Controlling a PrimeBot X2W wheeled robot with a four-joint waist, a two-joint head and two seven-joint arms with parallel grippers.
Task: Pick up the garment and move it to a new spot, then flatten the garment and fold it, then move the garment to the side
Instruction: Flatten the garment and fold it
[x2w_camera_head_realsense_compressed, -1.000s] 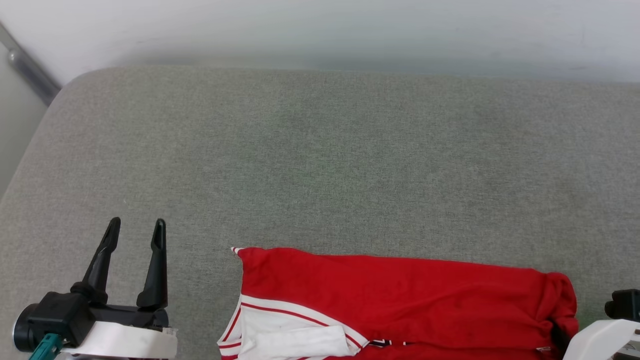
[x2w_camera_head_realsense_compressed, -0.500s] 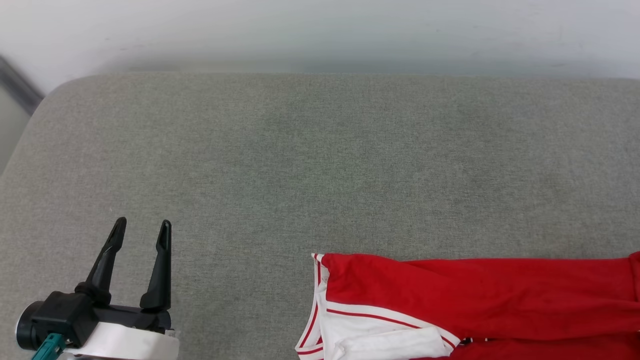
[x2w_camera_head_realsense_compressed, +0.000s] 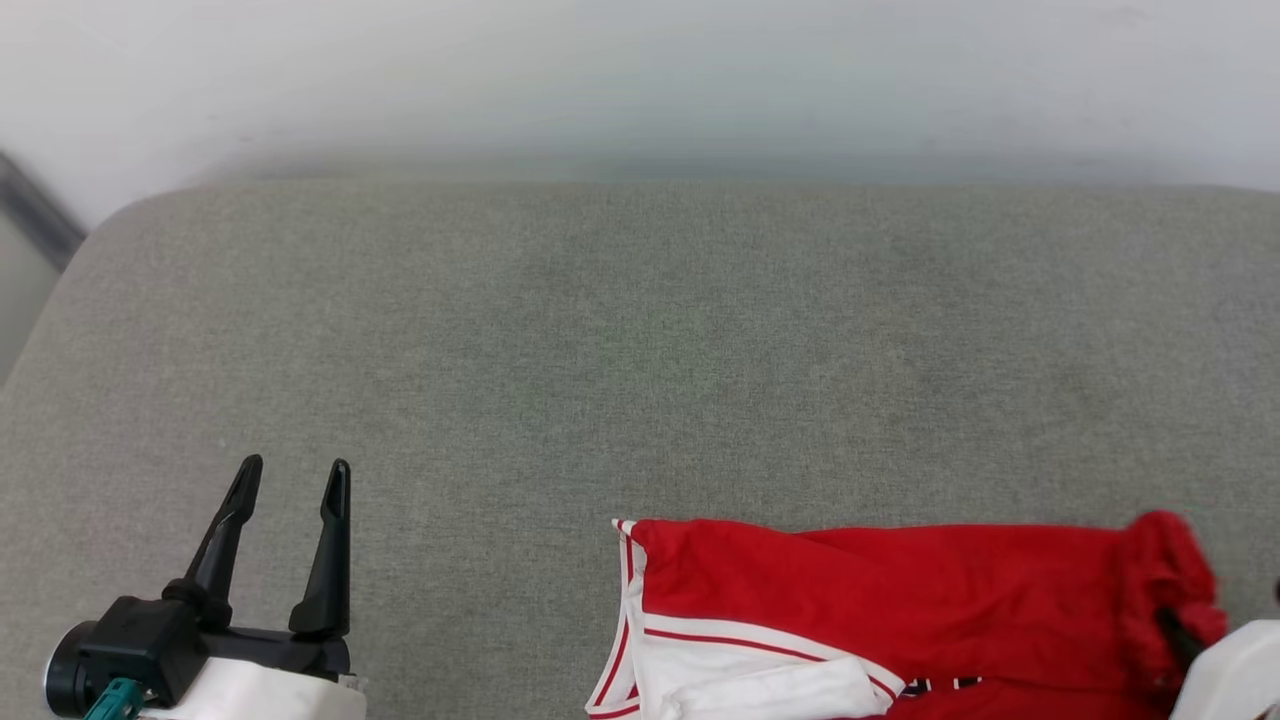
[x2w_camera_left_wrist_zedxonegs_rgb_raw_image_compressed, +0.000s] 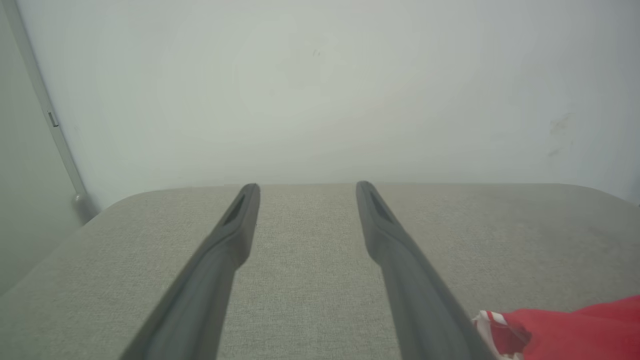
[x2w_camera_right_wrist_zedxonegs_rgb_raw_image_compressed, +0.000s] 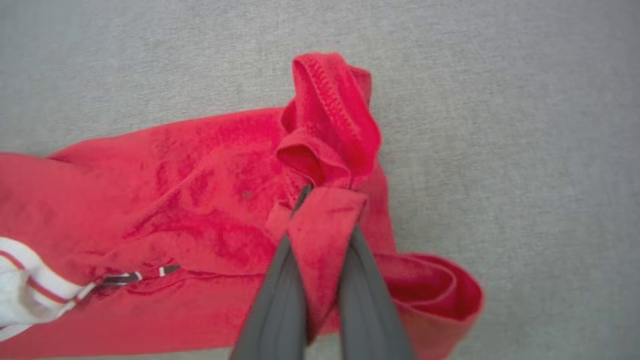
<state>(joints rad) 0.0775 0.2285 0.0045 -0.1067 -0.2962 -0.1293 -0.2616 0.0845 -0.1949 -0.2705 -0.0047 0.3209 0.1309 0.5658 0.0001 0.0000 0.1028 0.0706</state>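
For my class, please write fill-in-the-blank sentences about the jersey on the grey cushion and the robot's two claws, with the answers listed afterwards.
The garment is mostly ____ in colour. Its short sleeve is ____. The right claw is shut on a bunched fold of it, while the open left claw holds ____.
Answers: red; white; nothing.

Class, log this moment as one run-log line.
garment: lying on grey cushion | right gripper: shut on garment's red edge | left gripper: open, empty
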